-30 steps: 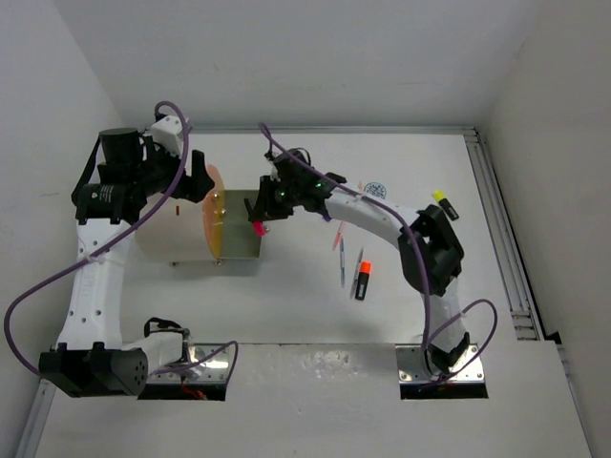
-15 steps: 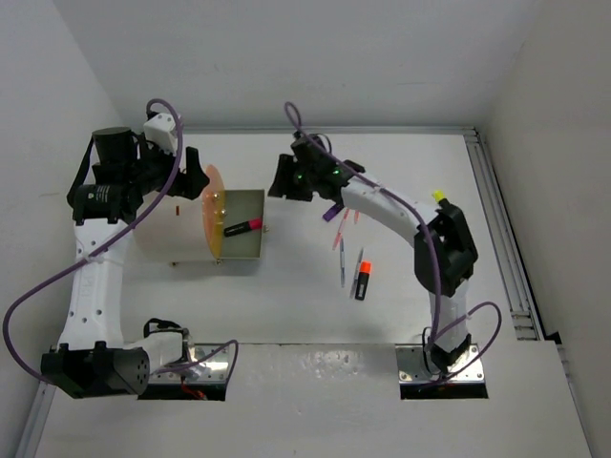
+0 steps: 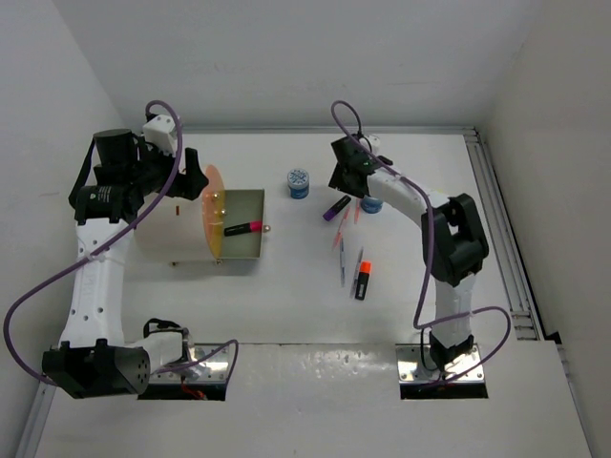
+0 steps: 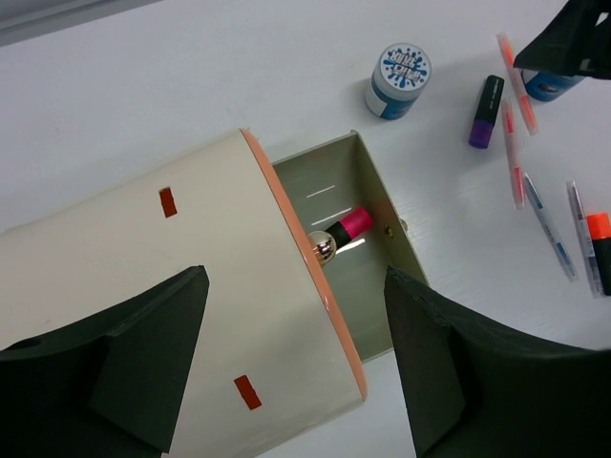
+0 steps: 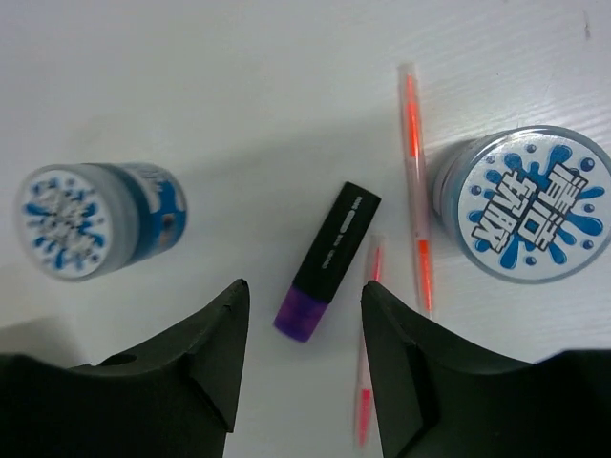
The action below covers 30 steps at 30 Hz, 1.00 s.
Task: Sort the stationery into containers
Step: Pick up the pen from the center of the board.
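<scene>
The cream-white drum cabinet (image 3: 167,237) lies at the left with one drawer (image 3: 258,250) pulled out to the right. A pink-ended highlighter (image 3: 243,227) lies inside it, also seen in the left wrist view (image 4: 346,226). My left gripper (image 3: 196,181) is open and empty above the cabinet's orange front edge (image 4: 296,277). My right gripper (image 3: 342,181) is open and empty, hovering over the purple-ended highlighter (image 5: 329,258), with its fingers either side of it in the right wrist view. Two blue-and-white tubs (image 5: 95,219) (image 5: 530,202) stand on either side of it. Pink pens (image 5: 415,181) lie beside it.
Thin pink and blue pens (image 3: 341,253) and an orange-ended highlighter (image 3: 363,280) lie on the white table right of the drawer. A small brass knob (image 4: 323,248) shows at the orange rim. A metal rail (image 3: 501,229) runs along the right edge.
My right gripper held the pink-ended highlighter over the drawer, let it go inside, then moved right to above the purple-ended highlighter. The left arm has barely moved.
</scene>
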### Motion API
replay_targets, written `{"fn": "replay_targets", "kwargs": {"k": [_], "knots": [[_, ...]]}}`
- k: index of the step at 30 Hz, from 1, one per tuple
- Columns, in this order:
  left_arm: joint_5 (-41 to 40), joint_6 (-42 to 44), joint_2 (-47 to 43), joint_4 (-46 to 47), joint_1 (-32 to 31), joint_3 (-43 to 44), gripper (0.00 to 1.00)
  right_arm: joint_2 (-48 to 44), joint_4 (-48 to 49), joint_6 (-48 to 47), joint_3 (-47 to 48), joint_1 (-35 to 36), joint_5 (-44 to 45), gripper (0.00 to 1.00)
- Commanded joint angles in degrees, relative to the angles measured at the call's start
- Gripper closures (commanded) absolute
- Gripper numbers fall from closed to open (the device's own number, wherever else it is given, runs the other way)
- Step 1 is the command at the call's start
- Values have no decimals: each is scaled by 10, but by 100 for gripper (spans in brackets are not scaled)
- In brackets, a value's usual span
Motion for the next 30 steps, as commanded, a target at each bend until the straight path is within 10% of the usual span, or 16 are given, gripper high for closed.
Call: {"fn": "replay_targets", "kwargs": {"k": [1,30], "knots": [[-4,-5,-9,18,10,2,19,26,16,9,3,-8,23,51],[-21,13,-4,0,33,-18,18,132,56,-33,32,10,16,52]]}}
